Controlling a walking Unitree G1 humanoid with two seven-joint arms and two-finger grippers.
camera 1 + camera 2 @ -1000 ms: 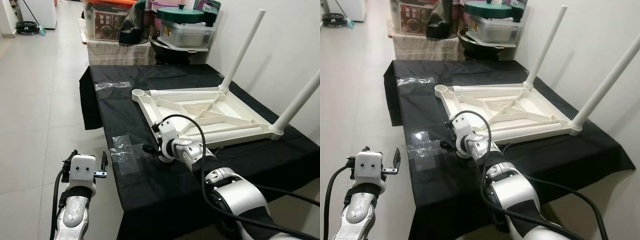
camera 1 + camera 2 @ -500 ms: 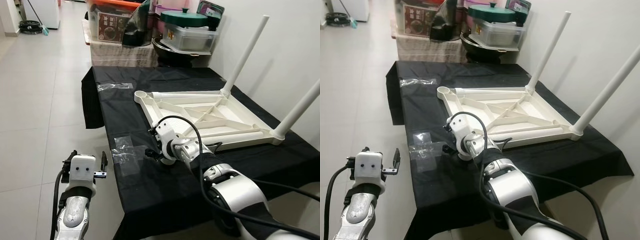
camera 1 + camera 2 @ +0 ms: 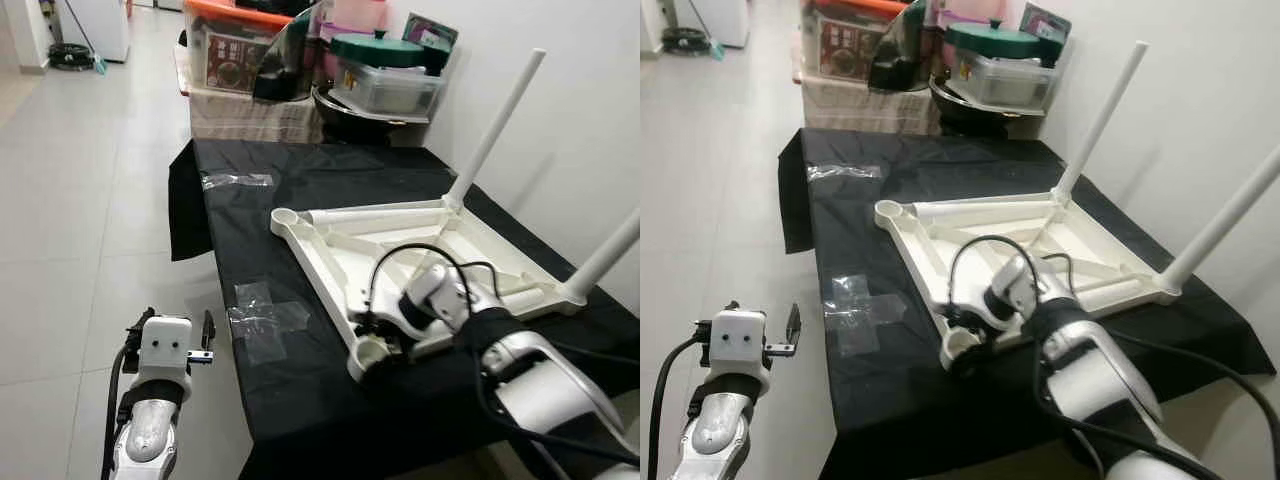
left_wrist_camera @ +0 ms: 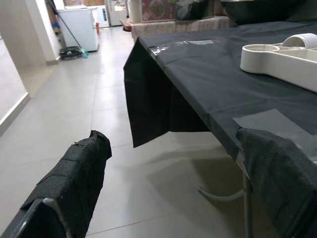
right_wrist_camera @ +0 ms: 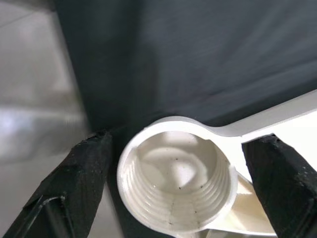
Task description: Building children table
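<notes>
**Right gripper straddles an empty leg socket on the upturned table top**

The white plastic table top (image 3: 420, 250) lies upside down on a black cloth (image 3: 290, 380) covering a work table, ribs facing up. Two white legs (image 3: 497, 120) already stand screwed into the right-hand corners. The near left corner socket (image 5: 176, 181) is empty, its inner thread plainly visible in the right wrist view.

The right gripper (image 3: 385, 345) hovers at that socket with its fingers spread wide, one on each side of the ring, closed on nothing. The left gripper (image 3: 168, 335) hangs idle beside the work table over the tiled floor (image 3: 80, 200), fingers likewise apart and empty.

The top looks like light, stiff moulded plastic, smooth enough to slide on the cloth if pushed sideways. The socket ring or the raised rim beside it seems the firmest place to hold; the thin inner ribs look weaker. A leg probably needs seating squarely, since plastic threads cross easily.
</notes>
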